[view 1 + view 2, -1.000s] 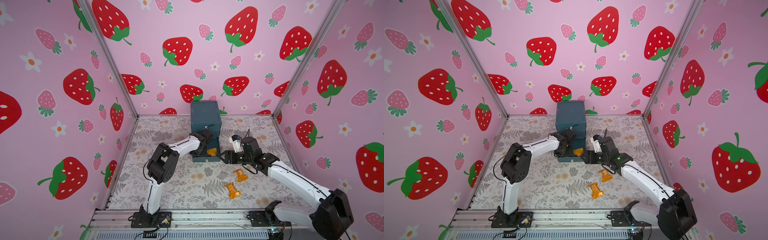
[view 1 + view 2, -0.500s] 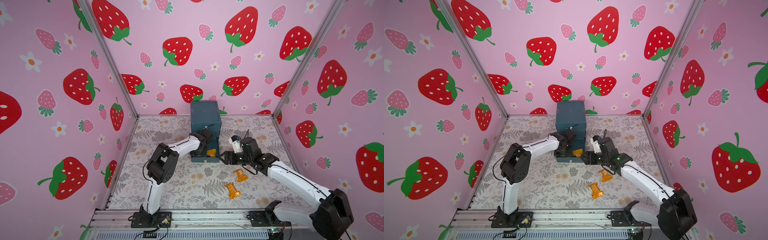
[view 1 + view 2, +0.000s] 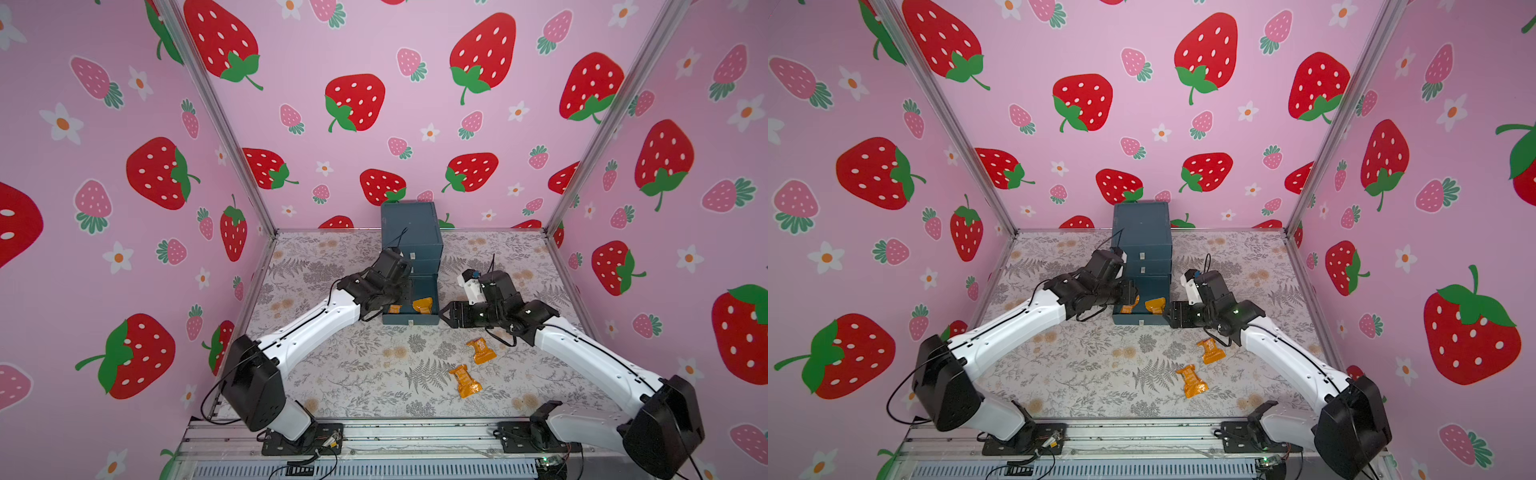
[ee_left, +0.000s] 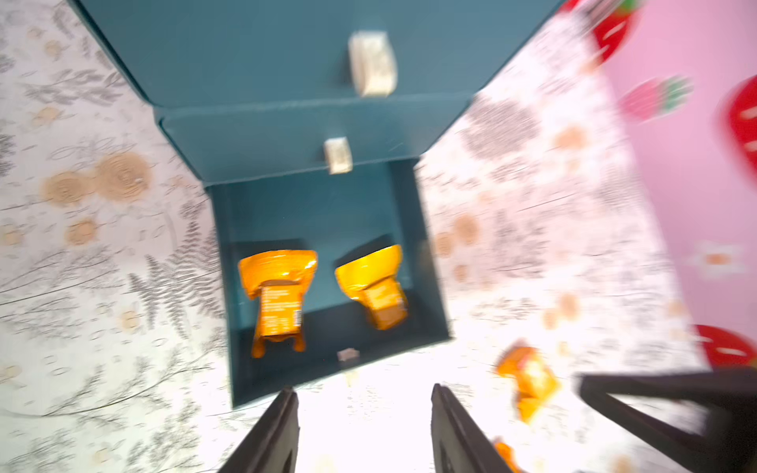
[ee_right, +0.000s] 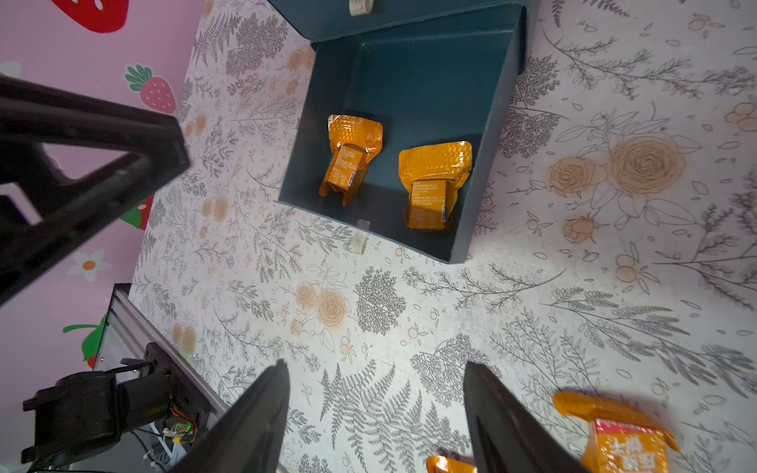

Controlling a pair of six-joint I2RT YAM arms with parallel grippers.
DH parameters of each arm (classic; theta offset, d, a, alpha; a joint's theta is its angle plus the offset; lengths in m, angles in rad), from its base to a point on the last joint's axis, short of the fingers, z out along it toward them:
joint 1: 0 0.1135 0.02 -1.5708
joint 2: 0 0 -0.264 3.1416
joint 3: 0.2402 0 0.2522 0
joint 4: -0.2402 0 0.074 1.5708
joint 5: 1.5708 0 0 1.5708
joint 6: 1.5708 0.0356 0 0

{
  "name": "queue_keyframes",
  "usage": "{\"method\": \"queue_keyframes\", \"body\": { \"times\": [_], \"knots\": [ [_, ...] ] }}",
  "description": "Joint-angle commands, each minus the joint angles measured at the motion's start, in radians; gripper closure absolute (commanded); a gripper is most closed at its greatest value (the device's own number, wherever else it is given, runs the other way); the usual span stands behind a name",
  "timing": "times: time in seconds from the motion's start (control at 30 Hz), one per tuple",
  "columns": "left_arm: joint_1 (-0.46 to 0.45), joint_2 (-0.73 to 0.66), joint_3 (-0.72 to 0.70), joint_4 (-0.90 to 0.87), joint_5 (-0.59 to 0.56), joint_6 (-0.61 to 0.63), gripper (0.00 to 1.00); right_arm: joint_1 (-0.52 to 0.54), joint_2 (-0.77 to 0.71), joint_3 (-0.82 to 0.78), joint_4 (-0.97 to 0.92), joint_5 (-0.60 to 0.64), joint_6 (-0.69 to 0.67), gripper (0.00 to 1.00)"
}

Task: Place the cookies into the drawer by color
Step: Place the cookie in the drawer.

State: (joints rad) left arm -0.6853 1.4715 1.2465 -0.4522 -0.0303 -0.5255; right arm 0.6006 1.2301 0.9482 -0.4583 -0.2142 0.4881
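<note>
1. The floor of the cell is a pale tabletop cover [image 3: 353,365] printed with grey ferns and tan roses. It lies flat and reaches the walls.
2. Three walls [image 3: 374,62] close the space in. They are pink, with large red strawberries, small pink ones and white flowers. Bare metal posts [image 3: 220,120] stand at the two back corners.
3. Along the near edge runs a metal rail [image 3: 415,432], and both arm bases are bolted to it.
4. The teal three-drawer cabinet [image 3: 409,232] stands at the middle of the back wall. Its two upper drawers are shut, each with a white pull tab [image 4: 372,61].
5. The bottom drawer [image 4: 426,254] is pulled out over the cover. Two orange cookie packets [image 4: 278,295] [image 4: 377,286] lie side by side in it, apart from each other.
6. In both top views two more orange packets [image 3: 481,350] [image 3: 465,380] lie loose on the cover, near each other and in front of the right arm's wrist.
7. The left gripper [image 4: 362,391] hangs above the drawer's front edge, fingers spread and nothing between them. Its wrist view is blurred.
8. The right gripper [image 5: 375,364] sits just beside the drawer's right front corner, above bare cover. Its jaws are parted and empty.
</note>
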Motion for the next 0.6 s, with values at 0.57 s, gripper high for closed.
{"method": "queue_keyframes", "body": {
  "times": [0.57],
  "knots": [
    [-0.112, -0.352, -0.574, 0.486, 0.254, -0.096, 0.08, -0.160, -0.037, -0.268, -0.162, 0.123, 0.013, 0.22]
  ]
}}
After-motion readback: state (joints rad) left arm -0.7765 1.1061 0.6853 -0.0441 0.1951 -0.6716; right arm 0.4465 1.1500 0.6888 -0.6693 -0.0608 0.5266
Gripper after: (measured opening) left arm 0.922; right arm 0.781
